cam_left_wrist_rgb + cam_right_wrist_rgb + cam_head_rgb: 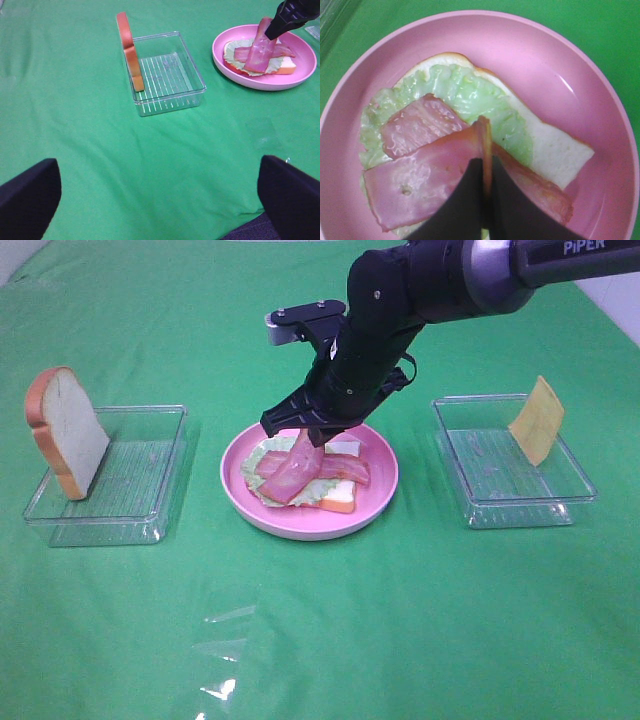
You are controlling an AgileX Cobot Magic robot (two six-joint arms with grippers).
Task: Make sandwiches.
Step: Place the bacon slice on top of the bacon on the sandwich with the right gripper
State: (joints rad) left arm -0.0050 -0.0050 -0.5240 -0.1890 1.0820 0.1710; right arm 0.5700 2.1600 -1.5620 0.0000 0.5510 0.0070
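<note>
The sandwich stack lies on the round pink plate (300, 528): a white bread slice (340, 502), a pale green lettuce leaf (262, 455) and a bacon strip (345, 472). My right gripper (312, 430) is shut on a second bacon strip (298, 462), whose lower end rests on the stack. In the right wrist view the gripper (484, 167) pinches that strip (420, 185) over the lettuce (465, 92). My left gripper (160, 200) is open and empty over bare cloth, away from the plate (265, 82).
A second bread slice (65, 430) leans upright at the left end of a clear tray (140, 490). A cheese square (537, 420) leans in the clear tray (510, 480) on the right. Green cloth covers the table.
</note>
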